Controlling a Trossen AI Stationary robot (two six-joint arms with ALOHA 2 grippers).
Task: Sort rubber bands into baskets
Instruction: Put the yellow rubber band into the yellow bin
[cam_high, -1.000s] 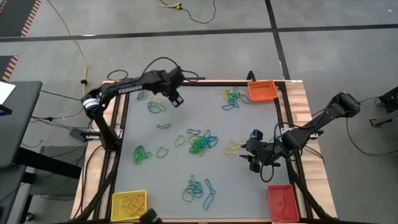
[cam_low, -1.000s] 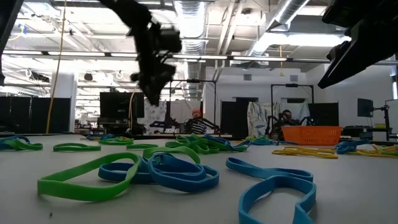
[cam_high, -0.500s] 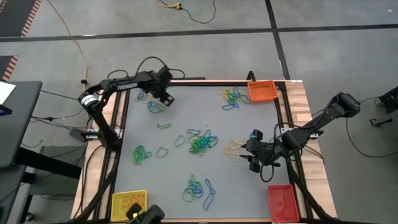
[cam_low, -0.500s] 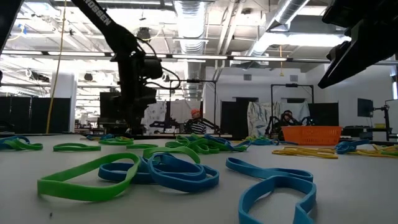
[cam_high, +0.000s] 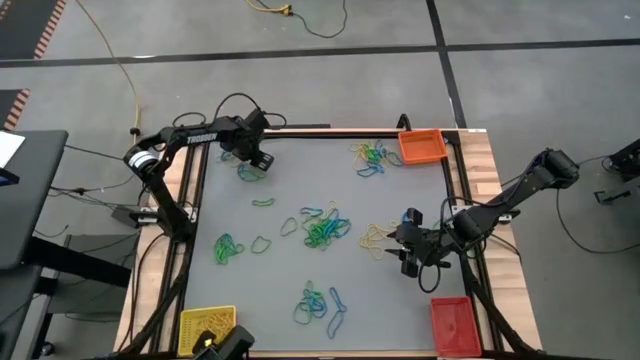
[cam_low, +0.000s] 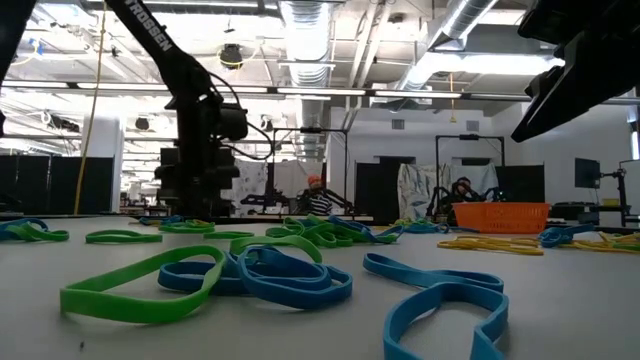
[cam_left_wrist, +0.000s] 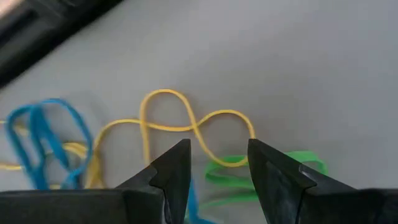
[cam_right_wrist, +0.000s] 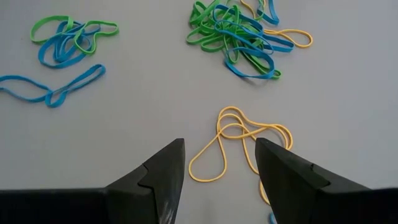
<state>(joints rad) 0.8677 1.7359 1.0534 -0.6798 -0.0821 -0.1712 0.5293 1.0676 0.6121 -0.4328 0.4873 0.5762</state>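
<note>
Two arms at work. Left gripper (cam_high: 262, 160) has pulled back to the far-left corner, fingers spread above a yellow rubber band (cam_left_wrist: 186, 124). Open tabletop (cam_high: 290, 190) alongside. Rubber bands (cam_high: 322, 228) cluster mid-table. Right gripper (cam_high: 408, 256) unmoved near right edge, fingers spread, holding nothing.

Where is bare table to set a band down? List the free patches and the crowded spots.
Free: the strip between the yellow basket and the near blue-green pile; the far middle between the left gripper and the pile by the orange basket. Crowded: the central tangle and the yellow bands before the right gripper.
</note>
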